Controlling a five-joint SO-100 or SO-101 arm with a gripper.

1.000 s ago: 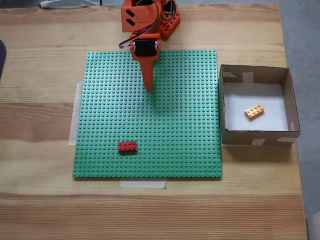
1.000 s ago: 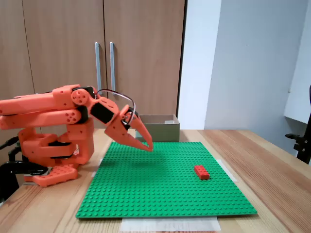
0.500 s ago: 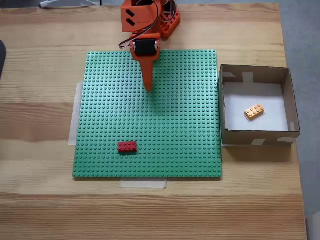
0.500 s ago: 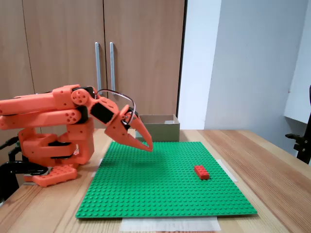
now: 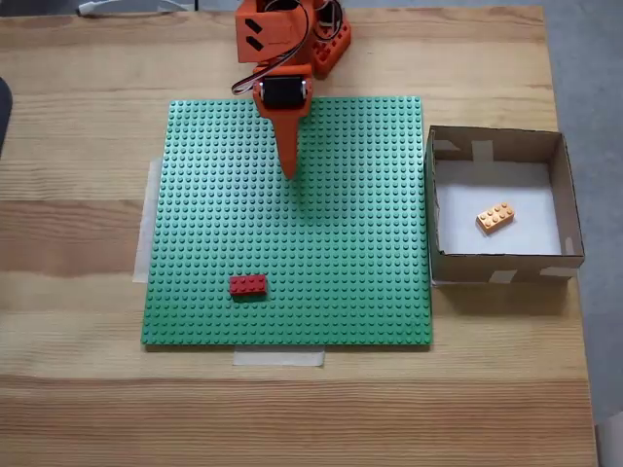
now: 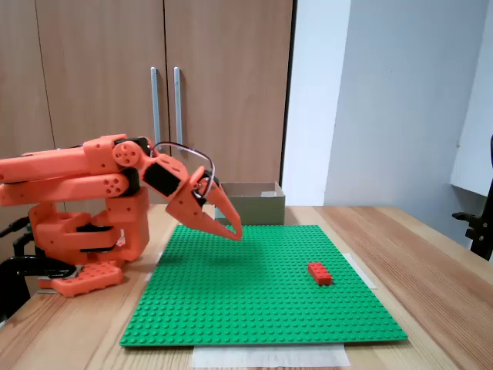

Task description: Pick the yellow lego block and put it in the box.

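The yellow lego block (image 5: 494,216) lies on the white floor of the box (image 5: 563,195), at the right of the table in a fixed view looking down. In a fixed view from the side, the box (image 6: 254,203) stands behind the green plate. My orange gripper (image 5: 288,171) hangs over the back part of the green baseplate (image 5: 331,282), far to the left of the box, fingers together and holding nothing. From the side, the gripper (image 6: 234,231) points down a little above the plate.
A red brick (image 5: 247,285) sits on the baseplate near its front left, also seen as the red brick (image 6: 320,273) from the side. The arm's base (image 6: 85,239) stands behind the plate. Bare wooden table surrounds the plate.
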